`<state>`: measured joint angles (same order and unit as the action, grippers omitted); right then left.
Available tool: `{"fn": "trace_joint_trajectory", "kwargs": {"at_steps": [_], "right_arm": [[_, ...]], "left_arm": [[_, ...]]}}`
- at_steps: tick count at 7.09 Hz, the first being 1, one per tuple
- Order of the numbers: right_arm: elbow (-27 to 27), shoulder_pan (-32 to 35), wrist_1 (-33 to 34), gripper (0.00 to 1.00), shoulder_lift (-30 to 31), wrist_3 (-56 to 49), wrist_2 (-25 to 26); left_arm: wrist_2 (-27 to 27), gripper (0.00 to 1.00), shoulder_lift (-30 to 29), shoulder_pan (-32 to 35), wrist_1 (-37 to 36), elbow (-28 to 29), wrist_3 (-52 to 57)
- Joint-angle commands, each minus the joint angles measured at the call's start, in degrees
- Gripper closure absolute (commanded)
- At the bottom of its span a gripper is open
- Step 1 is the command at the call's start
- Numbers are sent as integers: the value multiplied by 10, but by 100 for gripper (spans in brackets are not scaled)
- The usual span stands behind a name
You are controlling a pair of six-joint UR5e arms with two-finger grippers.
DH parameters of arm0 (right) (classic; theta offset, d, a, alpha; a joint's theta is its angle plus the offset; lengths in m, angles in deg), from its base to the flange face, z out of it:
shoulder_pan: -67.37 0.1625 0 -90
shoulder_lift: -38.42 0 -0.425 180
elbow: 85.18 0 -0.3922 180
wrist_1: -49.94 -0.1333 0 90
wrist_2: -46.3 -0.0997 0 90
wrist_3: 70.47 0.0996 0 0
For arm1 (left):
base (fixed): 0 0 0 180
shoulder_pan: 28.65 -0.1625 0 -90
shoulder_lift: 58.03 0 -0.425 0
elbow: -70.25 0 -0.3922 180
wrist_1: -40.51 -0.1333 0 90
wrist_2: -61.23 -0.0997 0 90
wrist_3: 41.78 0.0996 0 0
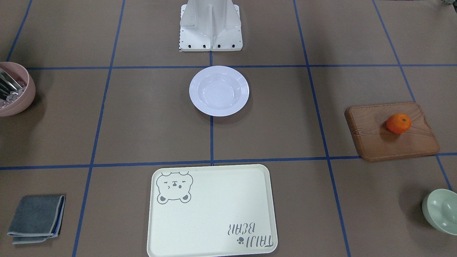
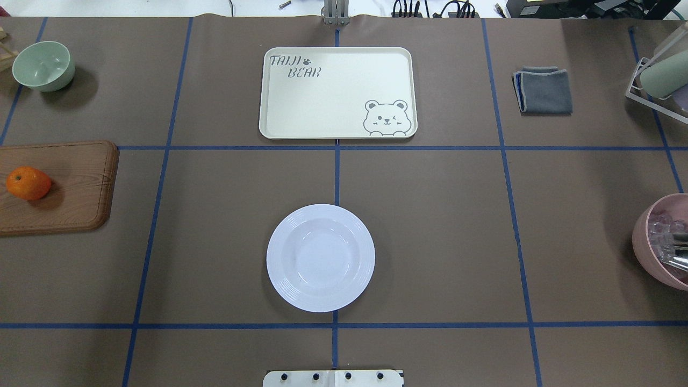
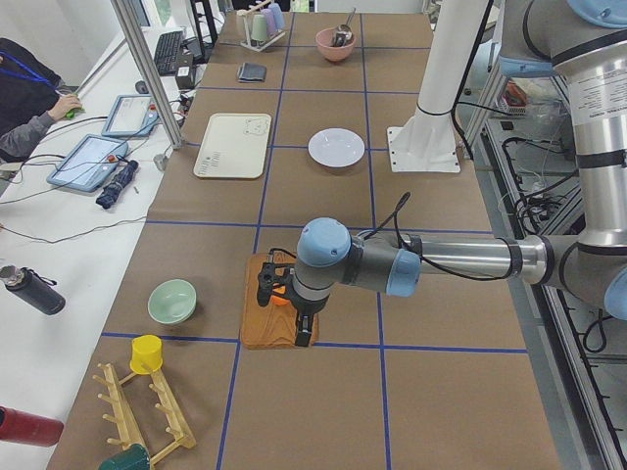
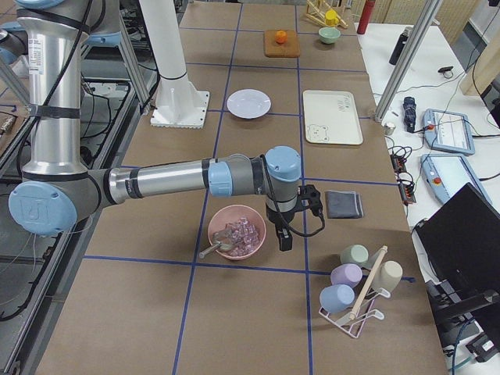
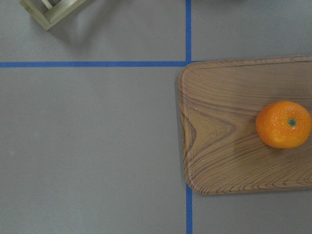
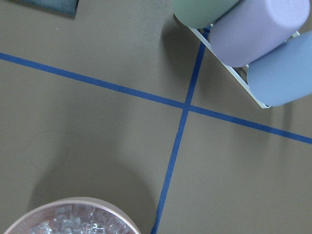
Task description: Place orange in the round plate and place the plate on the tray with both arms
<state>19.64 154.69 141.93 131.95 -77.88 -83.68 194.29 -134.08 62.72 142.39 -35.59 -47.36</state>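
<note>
The round plate [image 2: 320,258] sits in the middle of the brown worktop [image 2: 430,215], and there is nothing in it. Seen from overhead, the tray [image 2: 333,91] lies flat at 12 o'clock from the plate, well apart from it. The bear drawing is in the tray's corner at 5 o'clock.

The orange [image 2: 28,183] is far off at 9 o'clock from the plate. It rests on a wooden board [image 2: 80,188]. A green bowl [image 2: 43,65] stands at 12 o'clock from the board. A folded grey cloth [image 2: 544,90] lies at 3 o'clock from the tray. A pink bowl [image 2: 642,236] with clear bits and a metal thing in it is at 3 o'clock from the plate.

The left hand [image 3: 304,331] hangs over the board, close to the orange. It shows only in the side view, but its fingers are wide apart. The right hand [image 4: 285,238] hangs between the pink bowl and the cloth. Its fingers are wide apart too.
</note>
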Motion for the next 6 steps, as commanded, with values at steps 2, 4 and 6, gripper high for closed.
{"fn": "trace_joint_trajectory", "kwargs": {"at_steps": [2,4,6], "right_arm": [[-8,0,-137,0,-4,8,-2],[-13,0,-152,0,-4,27,-8],[-9,-16,-178,0,-11,75,-31]], "left_arm": [[4,2,-88,1,53,30,-5],[6,2,-86,0,101,32,1],[5,2,-86,-2,142,46,-6]]}}
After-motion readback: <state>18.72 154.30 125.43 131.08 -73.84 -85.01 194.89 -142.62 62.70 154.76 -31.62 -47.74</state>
